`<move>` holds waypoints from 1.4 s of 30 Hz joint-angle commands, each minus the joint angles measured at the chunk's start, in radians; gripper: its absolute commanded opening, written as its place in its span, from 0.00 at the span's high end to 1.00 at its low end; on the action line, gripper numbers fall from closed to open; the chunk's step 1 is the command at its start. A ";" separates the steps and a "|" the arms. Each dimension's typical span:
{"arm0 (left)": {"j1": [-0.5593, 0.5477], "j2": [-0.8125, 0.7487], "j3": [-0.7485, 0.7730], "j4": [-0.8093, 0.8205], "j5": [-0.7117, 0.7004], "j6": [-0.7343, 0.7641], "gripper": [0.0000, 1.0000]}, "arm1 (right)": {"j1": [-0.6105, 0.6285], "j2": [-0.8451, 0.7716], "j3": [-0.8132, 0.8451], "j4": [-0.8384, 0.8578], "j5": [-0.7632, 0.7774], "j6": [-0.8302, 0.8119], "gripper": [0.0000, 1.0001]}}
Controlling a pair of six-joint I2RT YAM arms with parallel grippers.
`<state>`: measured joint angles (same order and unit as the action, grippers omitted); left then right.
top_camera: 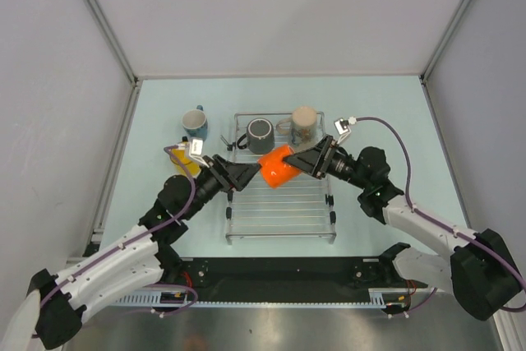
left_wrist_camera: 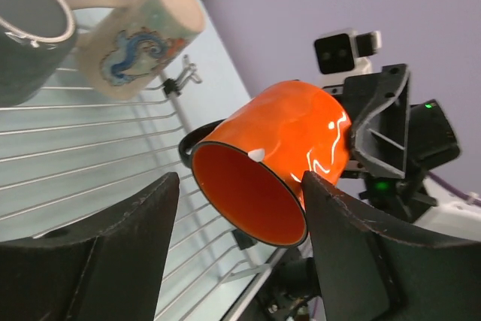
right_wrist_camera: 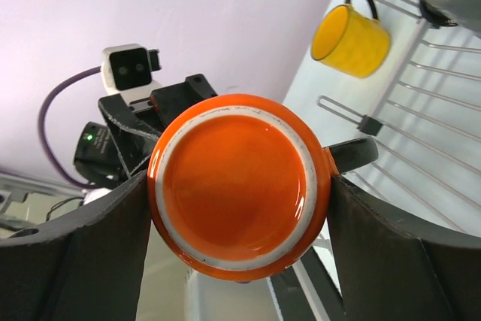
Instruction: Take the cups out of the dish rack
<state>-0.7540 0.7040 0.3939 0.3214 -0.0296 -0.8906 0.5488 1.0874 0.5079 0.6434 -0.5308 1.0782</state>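
Note:
My right gripper is shut on the orange mug, its fingers clamping the sides near the base. It holds the mug tilted on its side above the dish rack. My left gripper is open, its fingers to either side of the mug's open mouth; one finger is close to the rim, the other is apart from it. The dark grey mug and the beige mug stand on the rack's far end. The blue mug and the yellow mug sit on the table left of the rack.
The rack's wire bars lie under both grippers. The yellow mug lies just left of the rack's edge, beside my left wrist. Grey walls enclose the table on three sides.

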 commanded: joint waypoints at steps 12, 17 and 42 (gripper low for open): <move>-0.001 -0.005 -0.015 0.244 0.129 -0.113 0.30 | 0.020 -0.054 -0.022 0.234 -0.011 0.086 1.00; -0.004 0.037 -0.012 0.294 0.161 -0.142 0.31 | 0.045 -0.031 -0.020 0.248 -0.008 0.081 1.00; -0.057 0.186 0.010 0.423 0.230 -0.163 1.00 | 0.188 0.114 -0.002 0.369 -0.047 0.097 1.00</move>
<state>-0.7834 0.8585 0.3851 0.7162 0.1192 -1.0740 0.6666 1.1831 0.4713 0.9432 -0.4591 1.1751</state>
